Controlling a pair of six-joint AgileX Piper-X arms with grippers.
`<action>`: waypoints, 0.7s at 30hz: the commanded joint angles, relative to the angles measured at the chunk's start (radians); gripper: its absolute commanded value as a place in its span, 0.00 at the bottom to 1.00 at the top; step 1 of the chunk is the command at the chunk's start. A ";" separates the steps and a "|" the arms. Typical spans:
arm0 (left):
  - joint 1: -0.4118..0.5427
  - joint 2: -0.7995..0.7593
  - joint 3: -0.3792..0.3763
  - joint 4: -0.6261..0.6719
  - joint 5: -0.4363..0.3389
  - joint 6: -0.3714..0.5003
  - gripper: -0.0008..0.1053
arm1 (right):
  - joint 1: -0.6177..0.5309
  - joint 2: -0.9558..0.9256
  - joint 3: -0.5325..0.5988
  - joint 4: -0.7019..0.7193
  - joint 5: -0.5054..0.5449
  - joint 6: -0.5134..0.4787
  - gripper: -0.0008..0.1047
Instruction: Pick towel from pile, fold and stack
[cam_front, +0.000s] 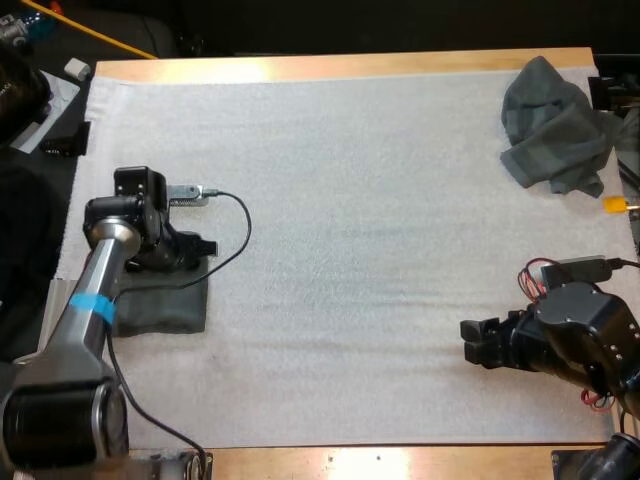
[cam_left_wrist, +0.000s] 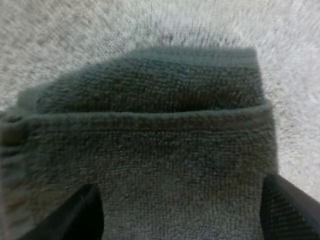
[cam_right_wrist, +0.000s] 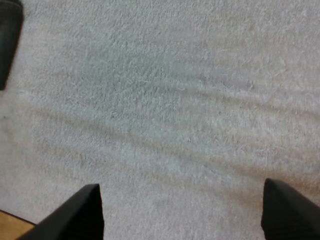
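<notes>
The folded towel (cam_front: 165, 305) is seen lying flat at the near left of the white mat (cam_front: 350, 200). The left pincer (cam_front: 198, 246) is held right over it with fingers spread wide and nothing clamped. From the left wrist, two stacked layers are shown with their edges roughly squared. The right pincer (cam_front: 480, 340) is held open above bare mat at the near right. The crumpled towel (cam_front: 555, 125) is heaped at the far right corner, well apart from both. The placing looks done. A straight lift is advised so the fold is not dragged, and the heap is best taken by one edge.
</notes>
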 joint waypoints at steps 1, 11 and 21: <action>0.003 0.049 -0.002 -0.010 -0.006 -0.010 0.60 | 0.001 -0.003 -0.006 -0.003 -0.012 0.003 0.62; 0.007 0.082 0.021 0.043 0.010 0.001 0.60 | 0.001 0.001 -0.004 -0.011 -0.020 0.007 0.62; 0.006 0.021 0.110 0.059 -0.003 0.010 0.60 | 0.000 -0.003 -0.007 -0.019 -0.035 0.011 0.62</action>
